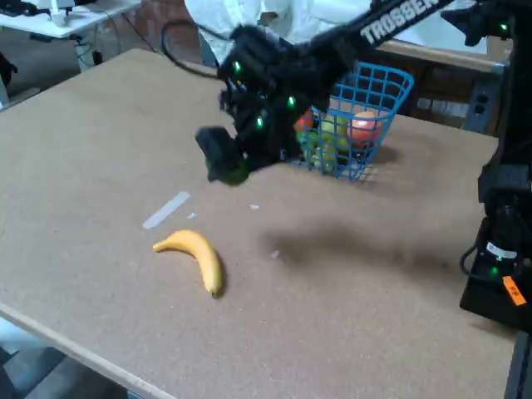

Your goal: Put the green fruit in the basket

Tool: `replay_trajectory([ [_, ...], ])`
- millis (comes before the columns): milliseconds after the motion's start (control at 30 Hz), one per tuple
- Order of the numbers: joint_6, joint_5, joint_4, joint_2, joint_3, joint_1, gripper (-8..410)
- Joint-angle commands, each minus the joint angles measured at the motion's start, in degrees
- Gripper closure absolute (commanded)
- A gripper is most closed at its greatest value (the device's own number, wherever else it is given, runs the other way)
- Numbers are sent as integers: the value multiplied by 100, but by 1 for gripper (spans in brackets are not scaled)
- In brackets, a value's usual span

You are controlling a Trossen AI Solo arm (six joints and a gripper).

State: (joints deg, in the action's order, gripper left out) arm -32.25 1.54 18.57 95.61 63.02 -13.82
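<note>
Table edge: nearest the camera in the fixed view, the pale front edge of my brown table [349, 332] runs across the lower left corner.
Banana: a yellow banana [195, 255] lies flat on the table, nearer the camera than the basket and well apart from it, down and to the left. One tip points at the front edge.
Tape strip: a short pale strip [166, 209] lies flat just beyond the banana, still well short of the basket, to its left. A few small pale flecks sit on the table between the strip and the basket.
Shadow: a soft dark patch [366, 243] falls on the table in front of the basket, on the camera side.
Arm base: a black base [499, 249] stands at the right edge of the picture, to the right of the basket and nearer the camera, with an orange tag low on it.
My claw: my gripper [224, 162] hangs above the table just left of the basket, at about the height of its lower wall. The picture is blurred here, but the fingers are about half open.
Green fruit: a dark green rounded shape [235, 174] shows at the tip of my claw, off the table, left of the basket and outside it. It seems to be in my grip, though the blur hides the contact.
Basket: the blue wire basket [397, 81] sits on the table behind my wrist, upright with its opening facing up.
Basket contents: pale yellow-green fruits [332, 137] and an orange-red one [363, 127] lie inside.
Beyond: crumpled white sheeting shows behind the table, past the basket.
</note>
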Motion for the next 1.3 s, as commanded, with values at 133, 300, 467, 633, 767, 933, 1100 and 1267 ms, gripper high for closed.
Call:
replay_trajectory([
  [133,739,-1266,2975,-166,2658,833,398],
  [300,929,-1266,3016,-323,2673,1425,398],
  [467,1311,-1263,3003,-417,2673,2135,398],
  [633,1633,-1257,2938,-446,2673,2914,398],
  [767,1923,-1255,2789,-435,2673,3445,398],
  [933,2026,-1263,2640,-420,2651,3958,398],
  [1100,2033,-1263,2352,-210,2643,4323,398],
  [1267,1932,-1261,2037,157,2643,4548,398],
])
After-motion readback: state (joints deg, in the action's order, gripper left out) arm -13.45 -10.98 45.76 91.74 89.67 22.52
